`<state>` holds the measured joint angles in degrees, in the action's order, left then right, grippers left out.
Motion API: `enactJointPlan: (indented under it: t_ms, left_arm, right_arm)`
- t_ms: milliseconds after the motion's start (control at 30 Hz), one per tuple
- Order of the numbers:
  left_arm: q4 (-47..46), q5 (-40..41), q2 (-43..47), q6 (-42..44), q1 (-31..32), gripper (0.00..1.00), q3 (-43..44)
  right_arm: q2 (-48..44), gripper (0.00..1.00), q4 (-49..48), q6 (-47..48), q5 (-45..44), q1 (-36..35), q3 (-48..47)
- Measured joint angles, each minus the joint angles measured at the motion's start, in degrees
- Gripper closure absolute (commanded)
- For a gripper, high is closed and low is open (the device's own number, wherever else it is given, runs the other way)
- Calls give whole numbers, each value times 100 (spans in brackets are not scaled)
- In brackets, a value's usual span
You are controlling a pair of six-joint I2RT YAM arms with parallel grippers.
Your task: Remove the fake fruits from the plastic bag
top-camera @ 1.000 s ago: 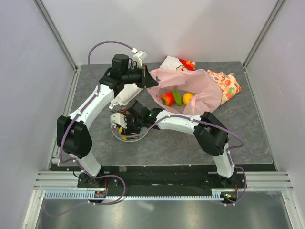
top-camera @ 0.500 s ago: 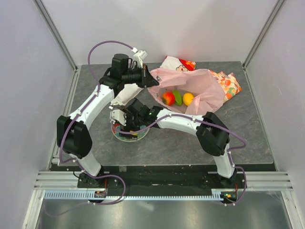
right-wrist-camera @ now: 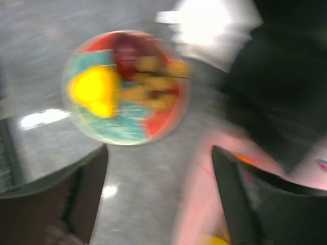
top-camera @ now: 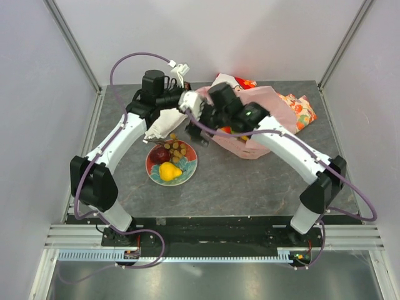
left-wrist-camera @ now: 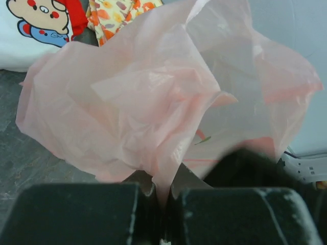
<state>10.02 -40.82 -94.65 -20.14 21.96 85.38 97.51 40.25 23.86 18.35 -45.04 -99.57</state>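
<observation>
From the top camera, the thin, crinkly, translucent pale pink plastic bag (top-camera: 265, 115) lies toward 1 o'clock on the grey desk (top-camera: 250, 181). The red plate with teal flowers (top-camera: 189, 170), at about 8 o'clock from it, carries a dark red plastic plum (top-camera: 160, 154), a brownish grape bunch (top-camera: 179, 150) and a yellow pear (top-camera: 169, 171). Orange-red glints of fake fruits (top-camera: 226, 130) show inside the bag, and the right arm (top-camera: 281, 140) crosses its mouth. On the left wrist camera, the left fingers (left-wrist-camera: 148, 209) are closed almost fully on a fold of the bag's edge at 6 o'clock, with film billowing above them. The right wrist view is smeared: the right fingers (right-wrist-camera: 61, 204) are spread wide with nothing between them, the plate at 11 o'clock, and pink film with a yellow piece at 5 o'clock. I judge the film nearly weightless, limp and slippery, so a pinch at the rim is what keeps it open. The fruits look light, hard and glossy; I would take one across its widest middle, since a shallow pinch could squirt it out.
</observation>
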Motion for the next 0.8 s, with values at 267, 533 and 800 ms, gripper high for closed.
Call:
enactJointPlan:
  t_ms: [267, 533, 800]
  left_arm:
    - [229, -42, 109, 31, 4, 98, -116]
    - [341, -236, 109, 33, 4, 98, -299]
    - [374, -310, 306, 33, 4, 98, -761]
  right_arm:
    - [-208, 29, -116, -101, -260, 1436, 138]
    - [-629, 33, 133, -334, 66, 1484, 732]
    - [-990, 40, -24, -603, 72, 2055, 1043]
